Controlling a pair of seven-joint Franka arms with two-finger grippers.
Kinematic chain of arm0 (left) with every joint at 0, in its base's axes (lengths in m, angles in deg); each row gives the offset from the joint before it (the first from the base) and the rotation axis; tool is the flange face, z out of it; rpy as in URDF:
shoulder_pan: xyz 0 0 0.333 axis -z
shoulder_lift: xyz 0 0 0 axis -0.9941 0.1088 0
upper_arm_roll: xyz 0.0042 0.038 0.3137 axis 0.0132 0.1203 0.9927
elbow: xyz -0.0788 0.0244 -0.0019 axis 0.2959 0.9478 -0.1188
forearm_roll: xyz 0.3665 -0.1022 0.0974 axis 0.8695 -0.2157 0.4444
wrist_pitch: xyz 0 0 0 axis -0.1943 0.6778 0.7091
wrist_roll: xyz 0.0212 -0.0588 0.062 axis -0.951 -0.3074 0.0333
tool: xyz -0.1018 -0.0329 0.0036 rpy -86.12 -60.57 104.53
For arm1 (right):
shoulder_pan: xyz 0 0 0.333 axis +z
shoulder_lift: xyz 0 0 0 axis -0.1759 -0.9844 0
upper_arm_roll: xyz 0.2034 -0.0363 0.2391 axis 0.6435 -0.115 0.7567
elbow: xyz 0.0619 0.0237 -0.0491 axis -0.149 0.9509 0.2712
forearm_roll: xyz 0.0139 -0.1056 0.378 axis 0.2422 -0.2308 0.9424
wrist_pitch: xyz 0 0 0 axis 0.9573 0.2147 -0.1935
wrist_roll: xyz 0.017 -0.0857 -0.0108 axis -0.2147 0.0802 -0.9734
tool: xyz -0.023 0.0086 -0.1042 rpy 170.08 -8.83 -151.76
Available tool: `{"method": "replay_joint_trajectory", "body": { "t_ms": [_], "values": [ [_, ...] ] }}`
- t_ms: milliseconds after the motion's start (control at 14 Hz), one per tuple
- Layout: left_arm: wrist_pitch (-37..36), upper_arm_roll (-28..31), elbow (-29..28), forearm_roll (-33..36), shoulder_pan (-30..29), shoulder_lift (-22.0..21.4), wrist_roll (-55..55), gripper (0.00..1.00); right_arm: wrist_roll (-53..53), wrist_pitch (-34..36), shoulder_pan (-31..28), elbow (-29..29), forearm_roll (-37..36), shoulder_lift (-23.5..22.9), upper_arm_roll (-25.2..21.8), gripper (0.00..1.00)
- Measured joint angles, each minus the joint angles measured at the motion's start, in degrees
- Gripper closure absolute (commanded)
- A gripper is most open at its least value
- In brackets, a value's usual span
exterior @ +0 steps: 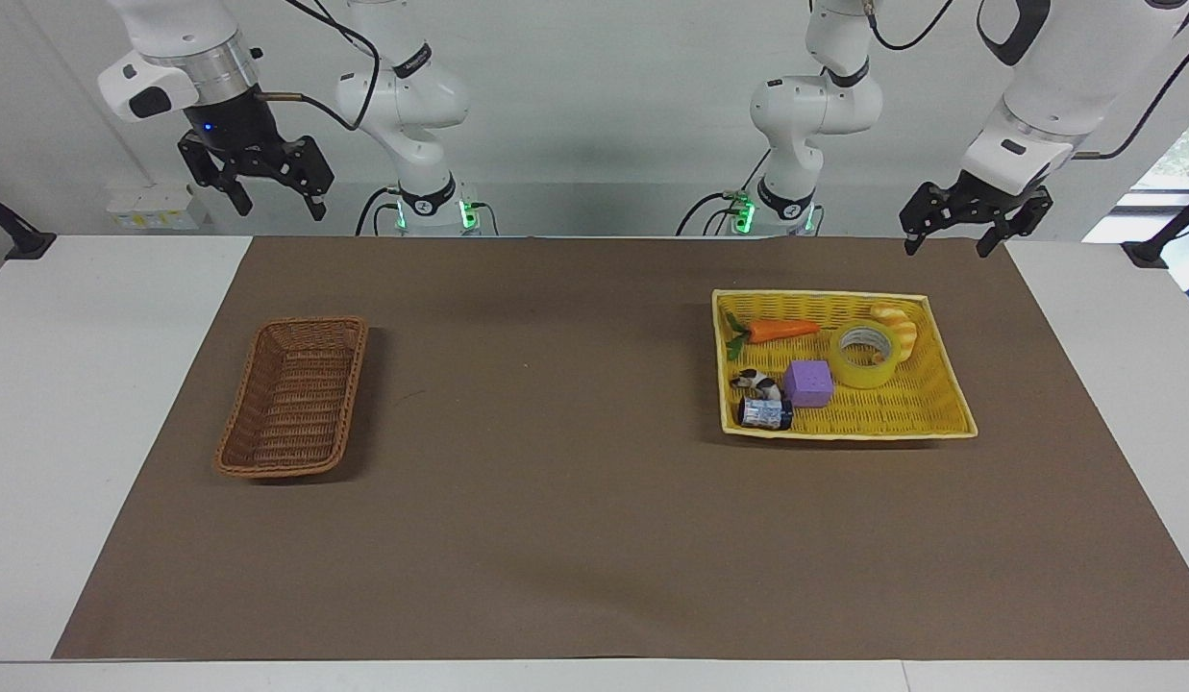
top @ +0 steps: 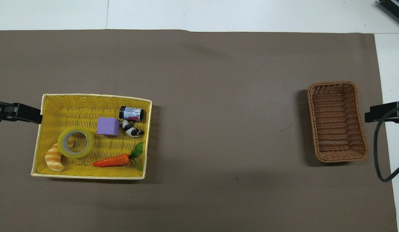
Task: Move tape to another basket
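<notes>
The tape (exterior: 865, 354), a translucent yellow roll with a pale core, lies flat in the yellow woven tray (exterior: 844, 432) at the left arm's end of the table, touching a striped croissant toy (exterior: 897, 327). In the overhead view the tape (top: 75, 142) sits in the tray's half nearer the robots. The brown wicker basket (exterior: 294, 396) stands empty at the right arm's end, seen from above as the basket (top: 337, 120). My left gripper (exterior: 946, 248) hangs open over the mat edge next to the tray. My right gripper (exterior: 280, 210) hangs open, high above the table's end by the brown basket.
The yellow tray (top: 89, 96) also holds a carrot toy (top: 114, 160), a purple cube (top: 108, 126), a small dark can (top: 131, 113) and a black-and-white figure (top: 132, 130). A brown mat (exterior: 556, 481) covers the table between tray and basket.
</notes>
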State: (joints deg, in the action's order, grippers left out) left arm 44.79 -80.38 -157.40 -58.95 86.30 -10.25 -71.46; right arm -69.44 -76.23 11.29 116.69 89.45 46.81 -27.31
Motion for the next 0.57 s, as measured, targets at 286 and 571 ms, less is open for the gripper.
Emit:
{"method": "replay_joint_trajectory", "body": {
  "t_ms": [286, 571],
  "values": [
    [0.00, 0.00, -0.02, -0.05, 0.00, 0.00, 0.04, 0.00, 0.00, 0.00, 0.00, 0.00, 0.00, 0.00, 0.00, 0.00],
    [0.00, 0.00, -0.04, -0.07, 0.00, -0.01, 0.36, 0.00, 0.00, 0.00, 0.00, -0.01, 0.00, 0.00, 0.00, 0.00]
  ]
}}
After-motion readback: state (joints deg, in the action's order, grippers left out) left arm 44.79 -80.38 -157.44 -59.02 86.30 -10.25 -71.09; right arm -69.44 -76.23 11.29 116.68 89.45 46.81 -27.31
